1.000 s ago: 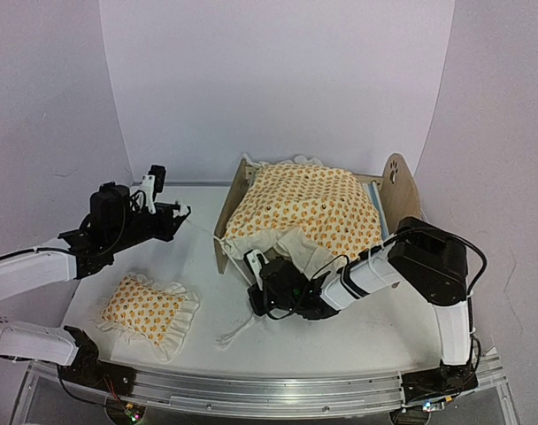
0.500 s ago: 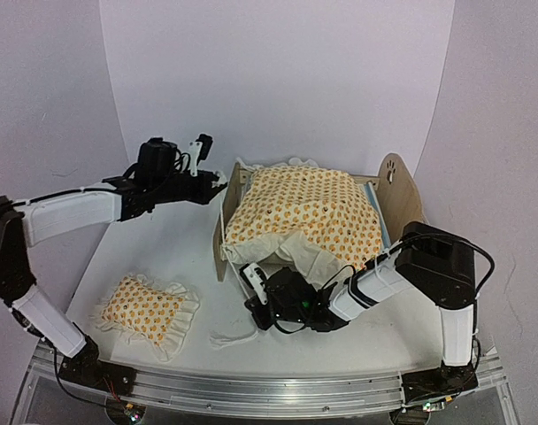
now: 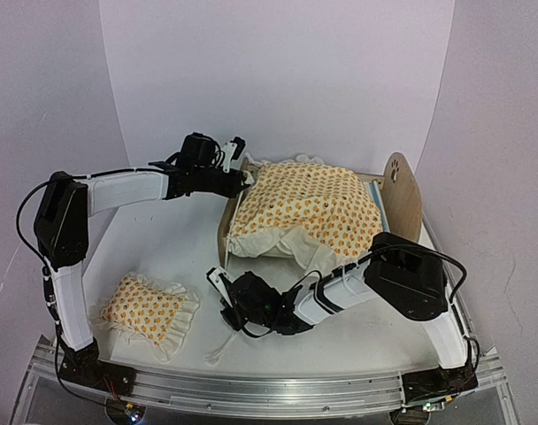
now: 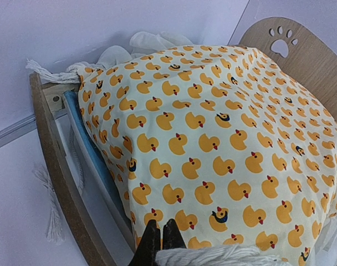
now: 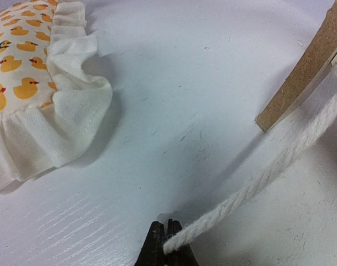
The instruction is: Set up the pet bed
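The pet bed (image 3: 226,232) stands right of centre, its plywood footboard to the left and its paw-print headboard (image 3: 399,188) to the right. A duck-print blanket (image 3: 313,208) is heaped over it, leaving a blue mattress edge (image 4: 90,145) showing. My left gripper (image 3: 246,177) hovers at the bed's far left corner above the blanket (image 4: 213,138), shut (image 4: 160,228) on a white cord (image 4: 213,256). My right gripper (image 3: 219,283) is low over the table in front of the footboard (image 5: 307,66), shut (image 5: 164,227) on the end of another white cord (image 5: 257,177).
A small ruffled duck-print pillow (image 3: 145,307) lies at the near left of the white table (image 3: 163,248); its frill (image 5: 74,105) is close to my right gripper. A loose cord end (image 3: 218,352) trails on the table near the front rail. White walls close in behind.
My left arm has swung from the table's left side to the bed's far left corner. My right gripper has slid left and nearer along the table with the cord.
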Motion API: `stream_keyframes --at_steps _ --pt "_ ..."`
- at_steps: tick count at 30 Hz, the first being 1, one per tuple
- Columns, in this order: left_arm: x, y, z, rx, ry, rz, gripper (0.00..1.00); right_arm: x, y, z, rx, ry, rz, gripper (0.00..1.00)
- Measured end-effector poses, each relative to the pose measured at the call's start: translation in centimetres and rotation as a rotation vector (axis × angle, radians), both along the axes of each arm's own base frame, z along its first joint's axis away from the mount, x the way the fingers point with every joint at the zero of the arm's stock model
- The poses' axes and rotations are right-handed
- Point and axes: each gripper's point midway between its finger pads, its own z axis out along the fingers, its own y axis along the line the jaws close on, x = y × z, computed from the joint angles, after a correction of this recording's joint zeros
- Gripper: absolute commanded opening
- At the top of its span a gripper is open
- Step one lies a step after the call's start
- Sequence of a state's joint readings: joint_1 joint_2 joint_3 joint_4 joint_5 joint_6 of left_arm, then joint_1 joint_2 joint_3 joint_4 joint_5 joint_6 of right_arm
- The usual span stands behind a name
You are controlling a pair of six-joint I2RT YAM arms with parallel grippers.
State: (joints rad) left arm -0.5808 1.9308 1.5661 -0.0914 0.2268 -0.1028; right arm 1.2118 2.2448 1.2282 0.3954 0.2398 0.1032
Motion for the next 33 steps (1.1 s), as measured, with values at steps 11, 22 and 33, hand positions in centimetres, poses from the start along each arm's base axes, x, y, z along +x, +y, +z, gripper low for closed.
stream_keyframes --at_steps 11,22,33 --pt "0.4 -0.2 0.5 0.021 -0.008 -0.008 0.0 1.2 -1.3 0.0 -0.064 -0.05 -0.068 0.0" --pt "-12.9 3.4 4.3 -0.148 0.002 -0.153 0.0 2.6 -5.8 0.3 0.103 0.278 -0.078 0.0" --pt "-20.5 9.6 -12.5 0.068 0.281 0.082 0.37 -2.3 -8.2 3.4 0.102 0.432 0.011 0.68"
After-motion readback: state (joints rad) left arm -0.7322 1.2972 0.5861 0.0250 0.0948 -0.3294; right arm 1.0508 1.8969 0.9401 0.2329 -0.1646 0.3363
